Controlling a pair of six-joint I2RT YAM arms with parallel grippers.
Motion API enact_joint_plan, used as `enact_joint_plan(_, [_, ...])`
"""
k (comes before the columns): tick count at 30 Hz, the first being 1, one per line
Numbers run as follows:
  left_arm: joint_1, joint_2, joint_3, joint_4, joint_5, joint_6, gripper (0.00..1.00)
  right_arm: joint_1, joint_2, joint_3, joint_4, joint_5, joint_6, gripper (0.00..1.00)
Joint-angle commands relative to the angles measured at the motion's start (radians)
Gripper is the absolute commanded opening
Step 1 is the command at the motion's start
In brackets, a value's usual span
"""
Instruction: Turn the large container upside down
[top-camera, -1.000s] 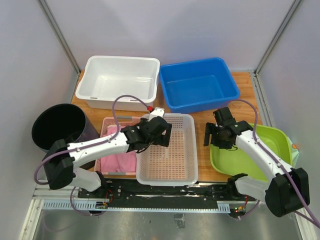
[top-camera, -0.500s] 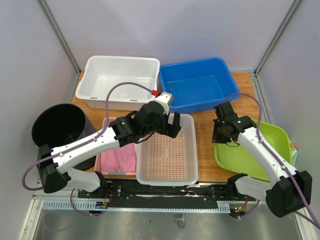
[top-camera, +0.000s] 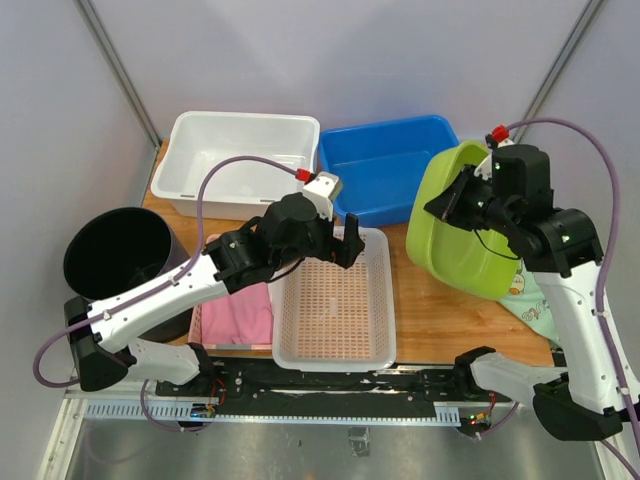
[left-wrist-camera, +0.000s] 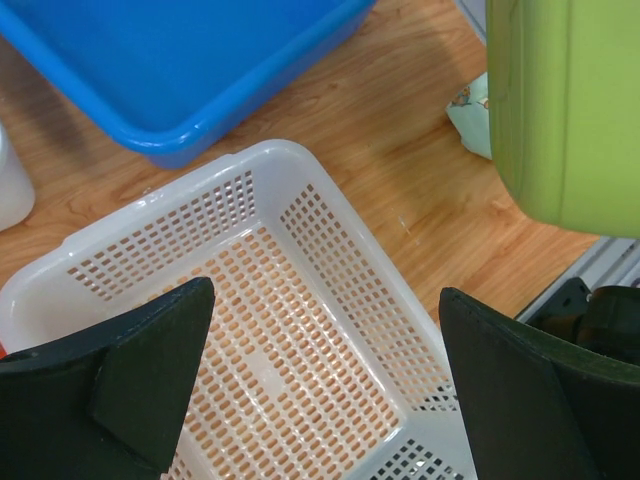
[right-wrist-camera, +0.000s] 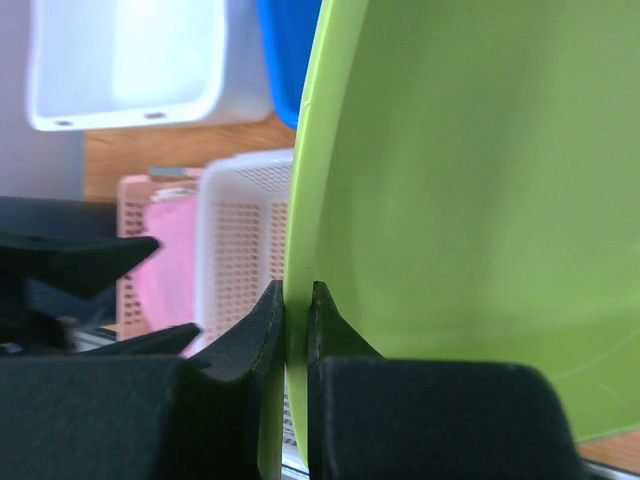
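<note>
Plainly, held the green tub (top-camera: 462, 228) clear of the worktop (top-camera: 425, 310) on the right side, tipped steeply on edge, near the blue tub (top-camera: 395, 170) and just right of the basket (top-camera: 335, 310). Clamped the right pincer (right-wrist-camera: 298, 300) shut on the tub's lip, one finger on each face of the wall, seen closest in the right wrist view. Hung the left pincer (left-wrist-camera: 320, 385) spread wide over the basket, gripping nothing and well apart from the tub. Could not tell from these views which face of the wall pointed toward the basket.

Judged the turn roughly half made: neither upright nor mouth-down.

Judged the tub light for its bulk: thin moulded plastic, stiff enough to keep its form, apt to flex at the lip. Looked smooth and glossy, so likely slippery under narrow fingers; not fragile. Gripped at one point only, so free to swing or twist about that pinch while rotating. Best taken at the lip near the middle of a side, with the wall seated deep between the fingers. Could be steadied at the opposite lip by the free pincer if needed. Worth minding on the way down because of the basket and blue tub close by, and a printed scrap (top-camera: 530, 300) lying on the worktop beneath.
</note>
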Motion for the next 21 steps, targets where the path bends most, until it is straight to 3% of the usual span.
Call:
enact_joint_plan(1, [0.004, -0.017, -0.018, 0.056, 0.032, -0.019, 0.99, -0.017, 0.026, 0.115, 0.019, -0.098, 0.042, 0.01])
enact_joint_plan(7, [0.007, -0.008, 0.008, 0.022, 0.04, -0.014, 0.99, -0.117, -0.034, 0.004, 0.163, -0.386, 0.149, 0.01])
enact_joint_plan(14, [0.023, 0.008, 0.021, 0.015, 0.052, -0.034, 0.99, -0.291, -0.075, -0.105, 0.19, -0.68, 0.232, 0.0])
enact_joint_plan(21, [0.136, -0.033, -0.028, 0.039, 0.126, -0.088, 0.99, -0.318, -0.096, -0.242, 0.414, -0.922, 0.394, 0.01])
